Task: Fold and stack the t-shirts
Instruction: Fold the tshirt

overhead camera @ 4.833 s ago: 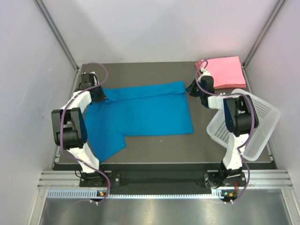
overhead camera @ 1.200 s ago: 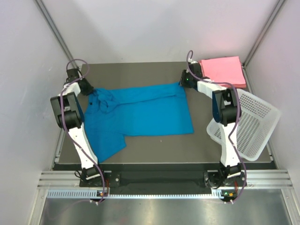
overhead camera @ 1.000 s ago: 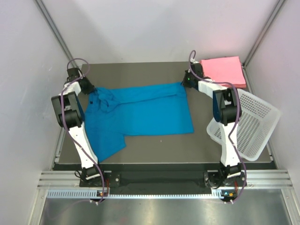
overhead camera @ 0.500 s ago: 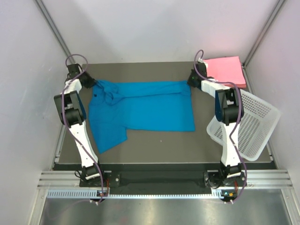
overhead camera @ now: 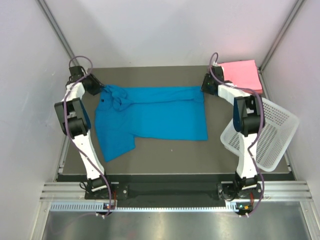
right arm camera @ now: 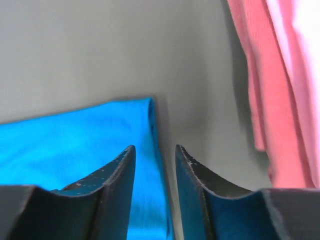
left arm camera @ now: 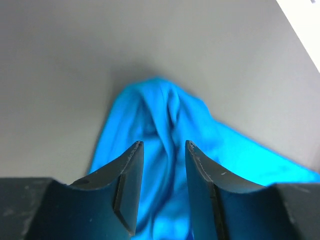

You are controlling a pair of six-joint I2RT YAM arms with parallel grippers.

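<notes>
Though loose, blue t-shirt (overhead camera: 150, 112) beneath fingers (left arm camera: 126, 190)

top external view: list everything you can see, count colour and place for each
blue t-shirt: one, bright blue, spread flat across the middle of the table
pink t-shirts: folded stack, number not countable, pink, far right corner
basket: one, white perforated, right side of the table
table: one, dark grey, under everything
left tool: one, black, open, at the shirt's far left corner
right tool: one, black, open, at the shirt's far right corner
</notes>
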